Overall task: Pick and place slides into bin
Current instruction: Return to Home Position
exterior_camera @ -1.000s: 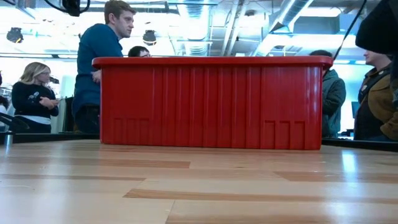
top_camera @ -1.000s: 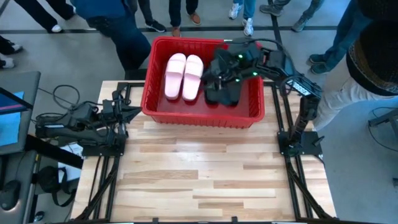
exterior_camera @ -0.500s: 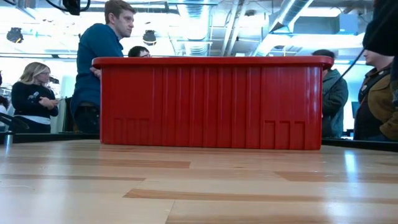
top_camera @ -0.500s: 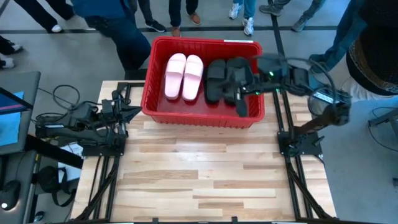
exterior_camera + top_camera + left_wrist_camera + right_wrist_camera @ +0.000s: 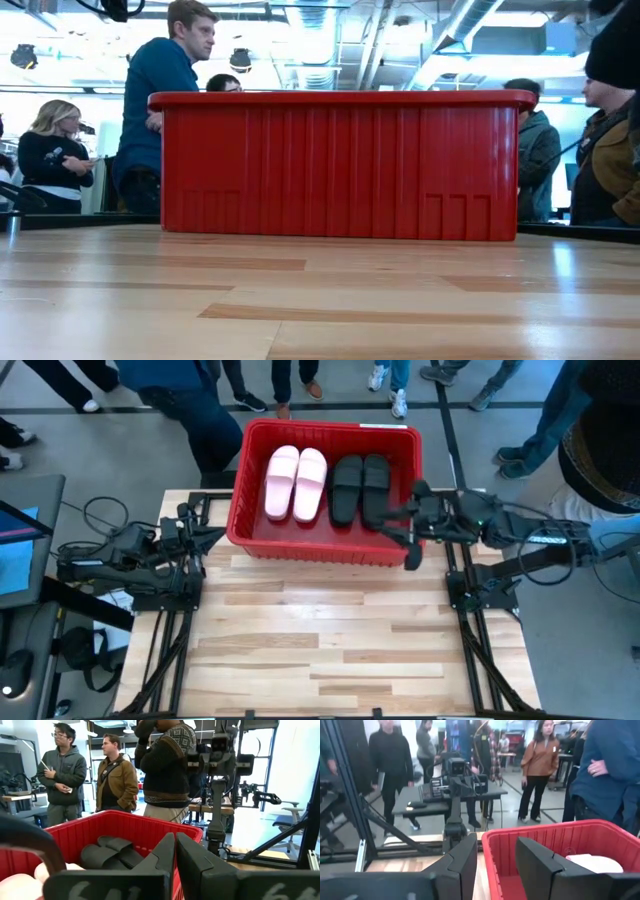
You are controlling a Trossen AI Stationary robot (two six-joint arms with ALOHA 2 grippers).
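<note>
The slides (image 5: 310, 485) lie in the bin (image 5: 323, 427), two pink beside two black. None is on the table (image 5: 320, 630), so I judge the job nearly finished. Low view: only the bin's wall, no label. Left wrist view: the left gripper (image 5: 175, 845), at the table's left edge, is closed and empty. Right wrist view: the right gripper (image 5: 496, 847), beside the bin's wall, is half open and empty. I can read no writing.

The red bin (image 5: 300, 550), ribbed-walled with a rolled rim, stands upright at the table's (image 5: 330, 630) far middle, holding two pale pink slides (image 5: 283, 482) side by side in its left half and two black slides (image 5: 347, 490) just beside them on the right, all parallel, straps up.
</note>
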